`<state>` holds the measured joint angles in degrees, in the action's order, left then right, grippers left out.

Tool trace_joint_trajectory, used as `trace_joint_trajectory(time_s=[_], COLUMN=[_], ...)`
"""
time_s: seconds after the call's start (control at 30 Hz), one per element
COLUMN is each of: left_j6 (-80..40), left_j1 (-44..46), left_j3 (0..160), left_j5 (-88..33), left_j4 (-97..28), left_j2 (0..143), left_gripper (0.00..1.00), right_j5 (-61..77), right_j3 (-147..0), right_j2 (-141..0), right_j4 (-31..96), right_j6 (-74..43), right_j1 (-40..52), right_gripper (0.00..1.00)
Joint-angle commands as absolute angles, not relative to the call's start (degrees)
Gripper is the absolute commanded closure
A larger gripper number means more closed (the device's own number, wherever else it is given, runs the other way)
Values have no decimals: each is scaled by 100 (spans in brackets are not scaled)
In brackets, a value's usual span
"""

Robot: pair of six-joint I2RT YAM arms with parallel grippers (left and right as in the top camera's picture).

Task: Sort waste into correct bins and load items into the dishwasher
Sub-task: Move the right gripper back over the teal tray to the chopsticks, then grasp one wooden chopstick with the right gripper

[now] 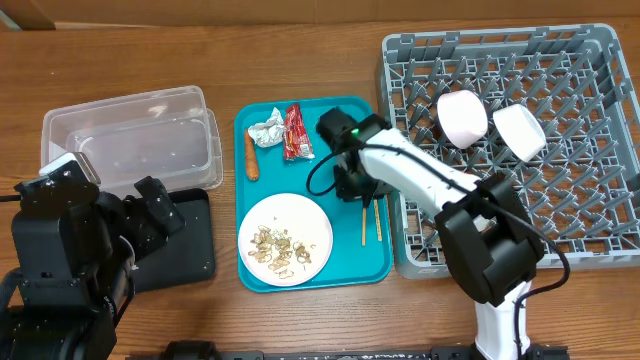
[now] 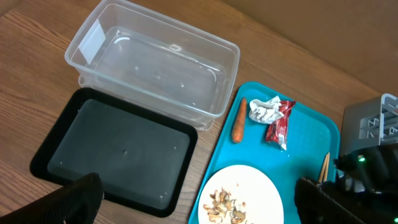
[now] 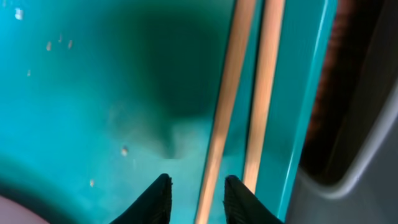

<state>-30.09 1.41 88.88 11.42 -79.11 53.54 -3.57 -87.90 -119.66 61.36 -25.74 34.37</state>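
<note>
My right gripper is down on the teal tray, its fingertips narrowly apart. In the right wrist view the gripper straddles one wooden chopstick, with a gap left of the stick. The other chopstick runs past the right finger. Both chopsticks lie along the tray's right edge. The tray also holds a white plate with beige scraps, a carrot, a foil ball and a red wrapper. My left gripper hangs wide open and empty, above the black tray.
The clear tub and the flat black tray stand left of the teal tray. The grey dish rack at the right holds two white dishes standing among its pegs. The rack wall is close beside my right fingers.
</note>
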Motion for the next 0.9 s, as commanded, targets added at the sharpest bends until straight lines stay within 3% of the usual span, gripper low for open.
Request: trace_joint_trajectory(time_s=[0.0, 0.13, 0.27, 0.37, 0.87], left_j6=[-3087, -3085, -3087, -3085, -3087], left_j1=[152, 152, 152, 152, 152], left_j3=[8930, 8930, 8930, 8930, 8930], left_j5=[1221, 1221, 1221, 1221, 1221], left_j4=[-7911, -7909, -7909, -7909, -7911], left_j2=[5363, 5363, 5363, 5363, 5363], left_gripper=[0, 0, 0, 0, 0], right_j5=[180, 183, 185, 80, -574], right_j3=[-8541, -8237, -8285, -8401, -8976], right_j2=[-11983, -11983, -11981, -11946, -9817], right_j4=[5981, 5822, 5883, 6060, 6112], right_j6=[-2362, -2403, -2403, -2399, -2399], right_j1=[3400, 3411, 3411, 3450, 3461], right_gripper=[72, 73, 90, 96, 96])
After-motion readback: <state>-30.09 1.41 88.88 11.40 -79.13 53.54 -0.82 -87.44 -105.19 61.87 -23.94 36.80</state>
